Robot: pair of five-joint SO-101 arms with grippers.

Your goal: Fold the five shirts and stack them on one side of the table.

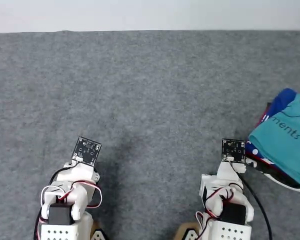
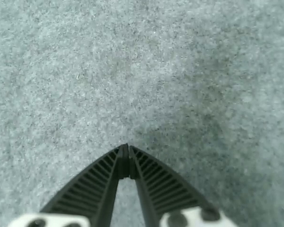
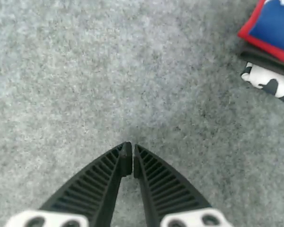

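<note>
Folded shirt stack at table's right edge, teal shirt on top. Left gripper: fingertips touching, nothing held, over grey mat. Right gripper likewise, near stack.

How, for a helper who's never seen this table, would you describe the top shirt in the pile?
On the grey table, look to the right edge in the high view, where a stack of folded shirts sits. The teal shirt lies on top; unlike the blue, red and black-and-white layers beneath, it carries dark lettering.
</note>
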